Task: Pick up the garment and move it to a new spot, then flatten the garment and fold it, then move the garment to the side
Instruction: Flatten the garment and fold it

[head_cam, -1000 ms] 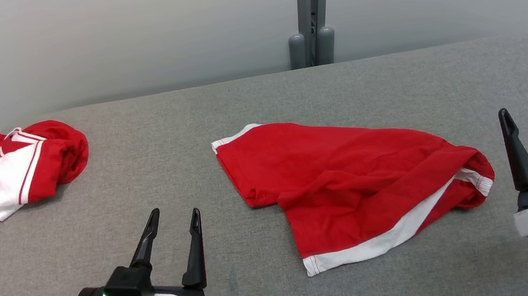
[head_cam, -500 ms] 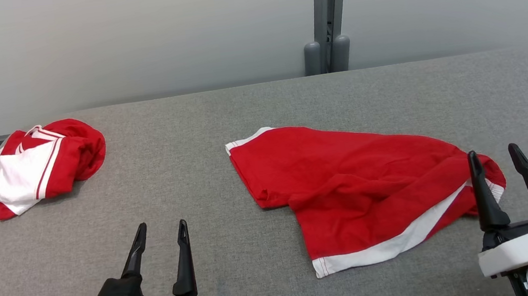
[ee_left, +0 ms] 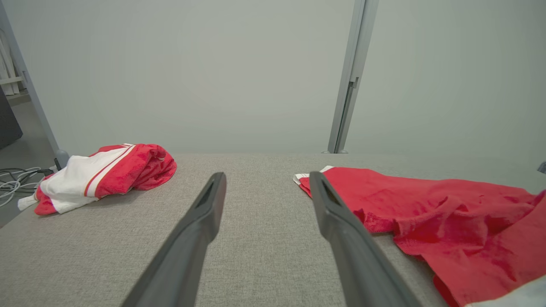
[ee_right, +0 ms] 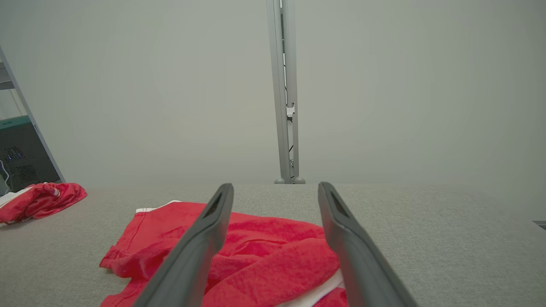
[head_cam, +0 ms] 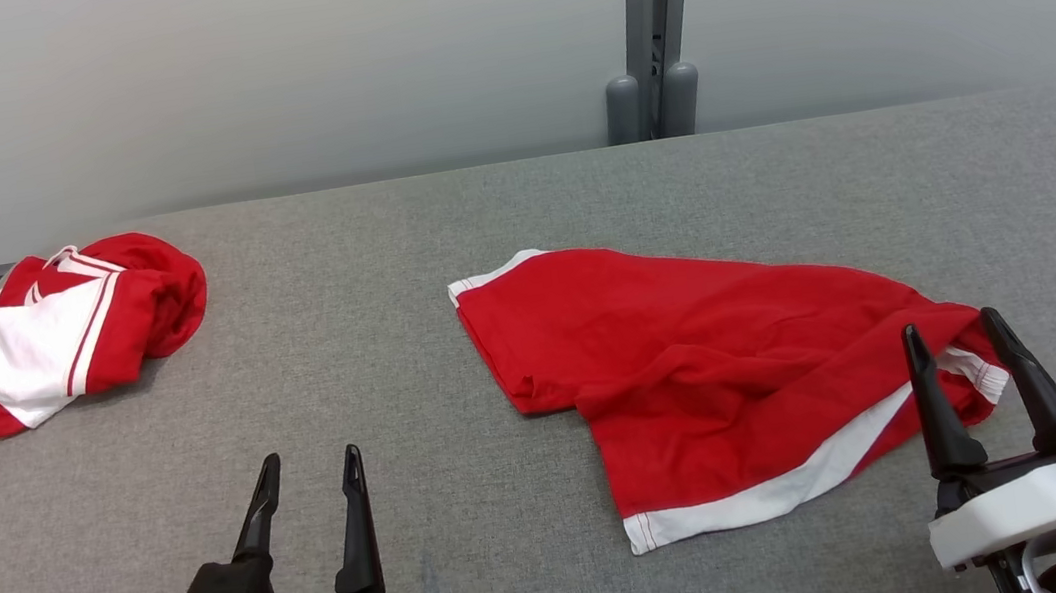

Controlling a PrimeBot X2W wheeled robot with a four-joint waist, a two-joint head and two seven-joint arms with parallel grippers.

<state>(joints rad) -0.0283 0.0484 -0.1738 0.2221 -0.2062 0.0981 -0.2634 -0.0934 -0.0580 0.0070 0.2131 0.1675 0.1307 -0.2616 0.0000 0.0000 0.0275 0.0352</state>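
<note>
Head view, red garment (head_cam: 719, 374) rumpled on bench (head_cam: 362, 256), crumpled bundle (head_cam: 68, 328) (red and white) seen far left, both jaws spread, empty.

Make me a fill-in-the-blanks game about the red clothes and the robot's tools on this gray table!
The spread red garment has a ____ band along its hem.
The bunched garment lies on the table toward the robot's ____ side.
The jaws of the right tool stand ____.
The left tool holds ____.
Missing words: white, left, open, nothing.
</note>
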